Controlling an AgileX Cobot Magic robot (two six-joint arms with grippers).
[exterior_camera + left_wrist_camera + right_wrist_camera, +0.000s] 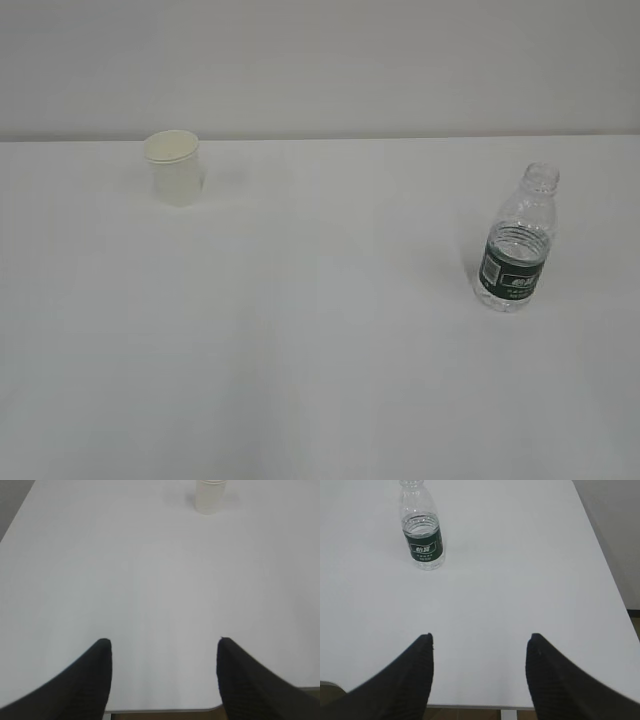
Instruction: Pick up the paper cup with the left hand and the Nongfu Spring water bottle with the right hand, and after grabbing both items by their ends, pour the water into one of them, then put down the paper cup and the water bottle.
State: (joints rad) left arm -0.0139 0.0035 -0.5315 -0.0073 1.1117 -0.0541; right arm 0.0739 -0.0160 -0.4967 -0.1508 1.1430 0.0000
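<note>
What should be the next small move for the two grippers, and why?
Probably advance both arms: the left gripper toward the paper cup, the right gripper toward the water bottle. Both grippers are open and empty, near the table edge, far from the upright items.

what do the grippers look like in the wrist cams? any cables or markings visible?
Left gripper and right gripper each show only two black, matte, tapering fingers with faint ribbing. No cables, lettering or markings visible. The exterior view shows neither arm.

Matt white table, seemingly paper cup, glossy clear ribbed plastic bottle.
</note>
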